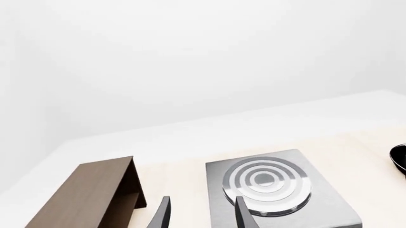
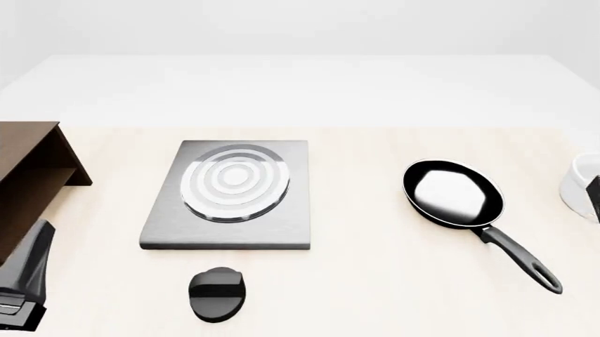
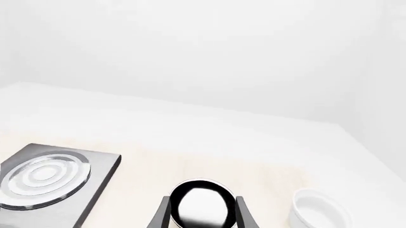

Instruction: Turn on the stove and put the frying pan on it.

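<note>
In the left wrist view, the left gripper [image 1: 200, 213] is shown with its two dark fingers spread apart and nothing between them; beyond them lies the stove [image 1: 279, 190], a flat grey slab with a silver ring burner, and beside it a dark brown wooden shelf [image 1: 95, 194]. In the front view, the pale table [image 2: 375, 281] is seen from above. The stove slab sits left of centre, and its separate black round knob [image 2: 218, 293] rests just in front of it, at about 6 o'clock from the burner, the raised ridge running roughly from 9 to 3 o'clock. The left arm [image 2: 24, 281] enters at the lower left edge, so it is judged the nearer arm for the knob, which lies toward 3 o'clock from it. The frying pan [image 2: 454, 194] rests on the table well apart from the stove, at 3 o'clock from it, its long handle pointing toward 5 o'clock. A white bowl [image 2: 581, 184] stands at the right edge. In the right wrist view, the right gripper [image 3: 203, 213] is likewise spread and empty, with the pan's glossy bowl framed straight ahead between its fingers. No brand, label or writing can be read anywhere.
</note>
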Controlling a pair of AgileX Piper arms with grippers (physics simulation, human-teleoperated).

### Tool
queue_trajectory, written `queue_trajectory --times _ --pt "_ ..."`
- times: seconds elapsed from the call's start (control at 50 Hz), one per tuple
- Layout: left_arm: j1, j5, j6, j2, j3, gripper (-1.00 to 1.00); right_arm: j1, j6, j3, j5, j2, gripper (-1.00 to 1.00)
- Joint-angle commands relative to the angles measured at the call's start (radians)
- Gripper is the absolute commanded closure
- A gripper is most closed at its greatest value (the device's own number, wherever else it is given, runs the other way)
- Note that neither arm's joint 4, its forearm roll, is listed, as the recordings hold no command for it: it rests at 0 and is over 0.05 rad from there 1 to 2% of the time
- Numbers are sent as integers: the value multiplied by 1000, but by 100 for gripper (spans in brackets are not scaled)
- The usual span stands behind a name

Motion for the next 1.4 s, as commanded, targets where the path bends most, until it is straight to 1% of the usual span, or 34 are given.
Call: queue_trajectory --times 0.02,0.04,0.06,0.1,0.12,0.16,0.18,0.2,0.24,0.28,0.3,0.32,0.36,0.42,0.46,0.48,0.5,0.52,0.54,0.56,0.6,0.68,0.76,0.78,0.8,0.82,0.84,0.9,1.06,1.16,1.26,1.28,1.34,1.4 --pt "14 -22 16 -18 38 -100 31 -188 -257 118 314 -100" --pt "14 -22 16 -18 38 -100 20 -214 -242 110 341 -100" --pt "11 -20 18 -18 37 -100 10 -283 -206 84 370 -100" --pt "7 -14 7 -18 27 -100 -18 -316 -186 53 409 -100" --pt "7 -14 7 -18 27 -100 -18 -316 -186 52 410 -100" --pt "10 -15 9 -18 30 -100 -30 -347 -148 19 476 -100" --pt "9 -18 17 -18 36 -100 -28 -345 -141 5 509 -100" --pt "6 -21 18 -18 34 -100 -44 -359 -126 -16 543 -100" --pt "5 -21 21 -18 37 -100 -72 -384 -104 -56 576 -100" --pt "10 -17 18 -18 36 -100 -74 -380 -97 -82 599 -100" --pt "14 -15 20 -18 39 -100 -86 -400 -85 -100 601 -100" --pt "18 -14 24 -18 45 -100 -117 -422 -67 -138 616 -100" --pt "21 -11 23 -18 44 -100 -145 -420 -46 -192 677 -100" --pt "26 -5 16 -18 40 -100 -159 -424 -8 -259 739 -100" --pt "28 -3 12 -18 39 -100 -175 -444 22 -310 778 -100" --pt "28 -3 12 -18 39 -100 -175 -444 22 -311 779 -100" --pt "31 -1 9 -18 34 -100 -193 -456 38 -346 814 -100" --pt "31 -1 9 -18 34 -100 -193 -456 38 -347 814 -100" --pt "39 -1 8 -18 35 -100 -203 -478 64 -399 834 -100" --pt "46 2 -1 -18 34 -100 -224 -490 76 -426 861 -100" --pt "46 2 -2 -18 38 -100 -222 -481 92 -469 909 -100" --pt "49 7 -4 -18 37 -100 -230 -489 133 -552 976 -100" --pt "51 7 -3 -18 37 -100 -222 -487 156 -605 1023 -100" --pt "50 6 1 -18 41 -100 -219 -493 169 -644 1060 -100" --pt "55 6 0 -18 44 -100 -225 -531 193 -705 1107 -100" --pt "58 10 -8 -18 43 -100 -234 -531 200 -741 1139 -100" --pt "62 13 -14 -18 41 -100 -235 -514 193 -750 1168 -100" --pt "65 14 -17 -18 40 -100 -235 -521 209 -817 1232 -100" --pt "63 11 -12 -18 45 -100 -237 -520 227 -901 1319 -100" --pt "73 18 -23 -18 40 -100 -241 -516 226 -916 1336 -100" --pt "72 20 -23 -18 38 -100 -253 -526 234 -956 1374 -100" --pt "75 22 -21 -18 40 -100 -244 -501 222 -929 1370 -100" --pt "77 26 -24 -18 38 -100 -253 -498 224 -969 1424 -100" --pt "77 24 -17 -18 41 -100 -253 -493 228 -984 1442 -100"
